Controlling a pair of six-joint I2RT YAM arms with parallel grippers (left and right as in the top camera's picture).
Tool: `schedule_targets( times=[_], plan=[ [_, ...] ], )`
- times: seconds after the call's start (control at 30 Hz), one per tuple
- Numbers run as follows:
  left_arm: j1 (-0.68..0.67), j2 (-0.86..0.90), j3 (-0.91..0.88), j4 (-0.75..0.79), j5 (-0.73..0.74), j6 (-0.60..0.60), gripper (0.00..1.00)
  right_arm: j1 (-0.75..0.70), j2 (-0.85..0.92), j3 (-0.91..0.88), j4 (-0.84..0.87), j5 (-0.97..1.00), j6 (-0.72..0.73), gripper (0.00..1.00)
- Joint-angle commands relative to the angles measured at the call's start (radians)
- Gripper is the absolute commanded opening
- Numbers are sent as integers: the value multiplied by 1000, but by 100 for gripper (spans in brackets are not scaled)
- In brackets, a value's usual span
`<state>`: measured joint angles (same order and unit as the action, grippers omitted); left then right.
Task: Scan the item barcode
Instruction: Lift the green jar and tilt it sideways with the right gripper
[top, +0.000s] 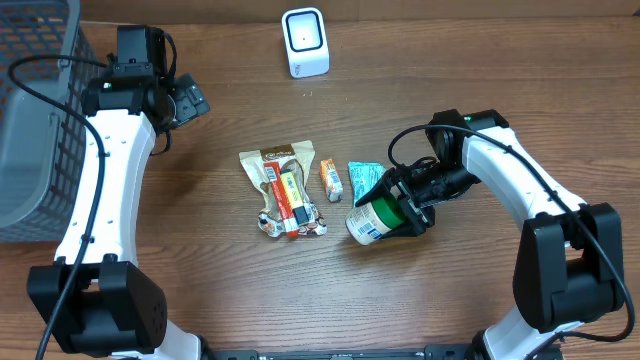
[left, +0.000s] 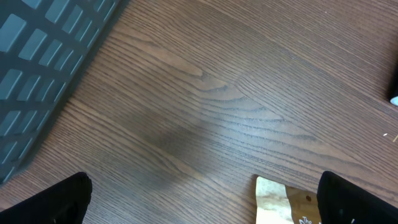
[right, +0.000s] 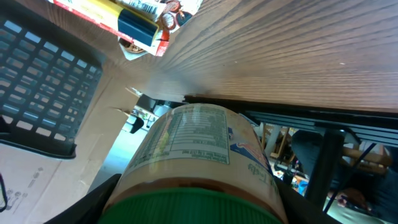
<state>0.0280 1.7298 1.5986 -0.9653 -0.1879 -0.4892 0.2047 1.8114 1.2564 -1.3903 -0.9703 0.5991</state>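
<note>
Green-lidded jar (top: 368, 226) sideways in right end effector (top: 398, 213) grasp; left end effector (top: 192, 101) released, near grey basket (top: 30, 120).

jar (top: 375, 220): green lid, white label with blue and red print; scanner (top: 304, 42) white; basket (top: 40, 50) grey grid; table (top: 250, 300) brown wood grain; packet (top: 364, 177) teal; bar (top: 290, 200) yellow and red; pouch (top: 278, 162) brown and white; small box (top: 331, 178) orange

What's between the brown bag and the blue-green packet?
A small orange packet lies there; the overhead view shows it.
</note>
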Motion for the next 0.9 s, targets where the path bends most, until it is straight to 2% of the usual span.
schedule_targets(
  times=[0.0,0.6,0.87],
  plan=[
    [4,-9,5,1,-2,22,100,-4,-6,26,-3,-60,0,48],
    [4,-9,5,1,-2,22,100,-4,-6,26,22,-62,0,49],
    [4,-9,5,1,-2,22,100,-4,-6,26,118,130,0,45]
  ],
)
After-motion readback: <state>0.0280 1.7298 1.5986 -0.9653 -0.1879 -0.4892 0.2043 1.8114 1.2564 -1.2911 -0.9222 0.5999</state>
